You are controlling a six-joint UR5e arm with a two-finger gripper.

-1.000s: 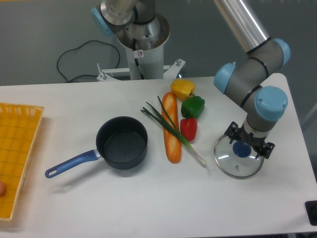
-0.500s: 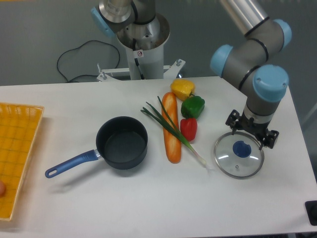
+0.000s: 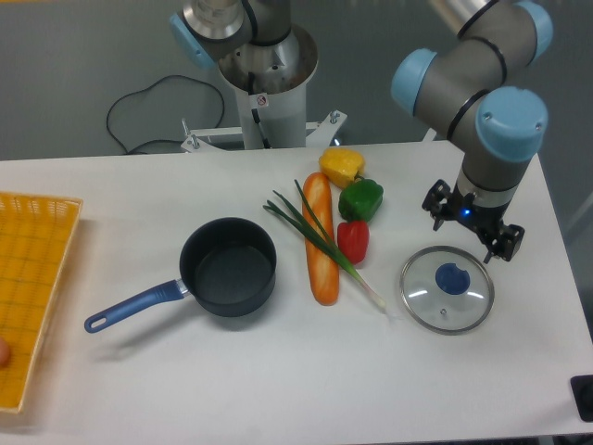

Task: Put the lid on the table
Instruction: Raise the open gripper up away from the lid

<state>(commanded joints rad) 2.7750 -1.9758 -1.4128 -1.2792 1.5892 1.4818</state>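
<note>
The lid (image 3: 447, 289), clear glass with a thin metal rim and a blue centre knob, lies flat on the white table (image 3: 278, 380) at the right. My gripper (image 3: 472, 231) hangs above and just behind the lid, clear of the knob. Its fingers are spread apart and hold nothing.
A dark saucepan (image 3: 228, 267) with a blue handle stands mid-table. A baguette (image 3: 321, 238), spring onions (image 3: 324, 245) and yellow (image 3: 342, 166), green (image 3: 360, 199) and red (image 3: 353, 240) peppers lie left of the lid. A yellow mesh basket (image 3: 28, 287) sits at the left edge.
The gripper rose up and back, away from the lid. The lid stayed flat on the table.
</note>
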